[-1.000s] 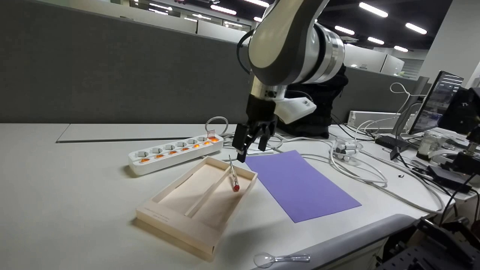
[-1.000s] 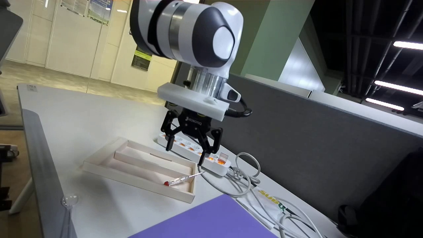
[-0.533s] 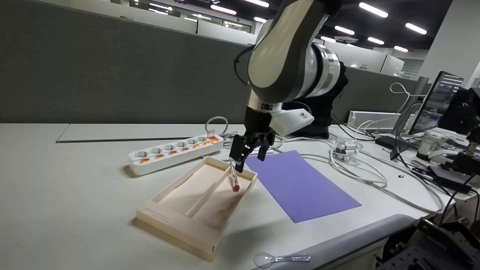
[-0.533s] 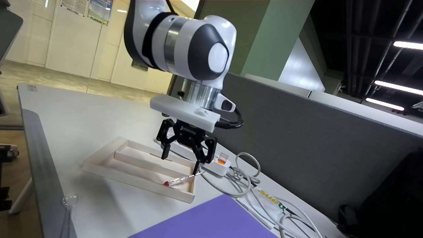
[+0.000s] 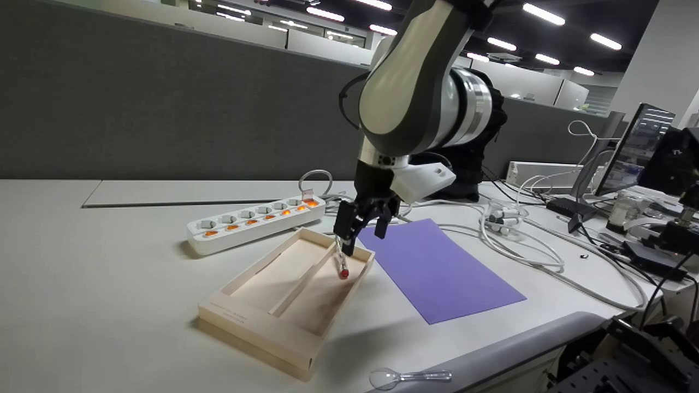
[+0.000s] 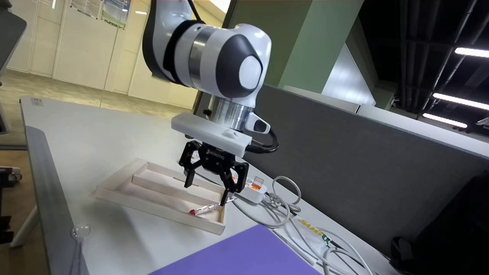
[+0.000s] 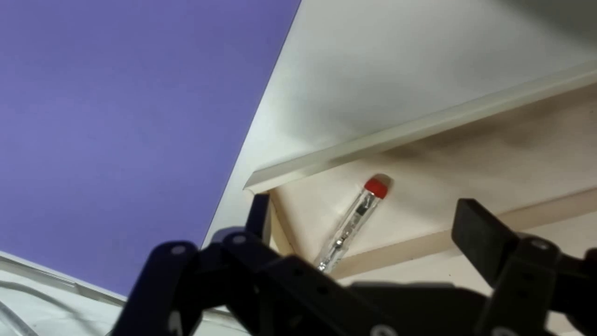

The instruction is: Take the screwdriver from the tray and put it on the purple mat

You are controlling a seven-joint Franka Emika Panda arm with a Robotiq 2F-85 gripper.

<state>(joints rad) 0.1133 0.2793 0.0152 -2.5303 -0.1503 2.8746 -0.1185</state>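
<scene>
Screwdriver (image 7: 349,228): inside the tray (image 5: 262,327), in the compartment nearer the purple mat (image 7: 130,130); not yet lifted. In the wrist view its red cap (image 7: 377,187) points to 1 o'clock.
Pincer (image 6: 205,194): released, grasping nothing; in the wrist view its fingers stand wide at 9 and 3 o'clock, the handle between them.
Shaft: slants up toward the tray's end wall and appears to cross the rim; partly covered by a finger, so contact is unconfirmed.
Purple mat: flat on the surface (image 5: 109,305), toward 10 o'clock from the screwdriver in the wrist view.
Weight and stiffness (judged): light, rigid.
Clear handle (judged): smooth plastic, apt to slip, possibly brittle under a hard squeeze.
Recommended hold: middle of the clear handle, short of the red cap, pads square across it. The handle lies oblique to the closing line; a small turn is advisable.
Hazards (judged): the tool swivels or rolls if pinched at an end; the 9 o'clock finger is near the end wall and may foul it.
</scene>
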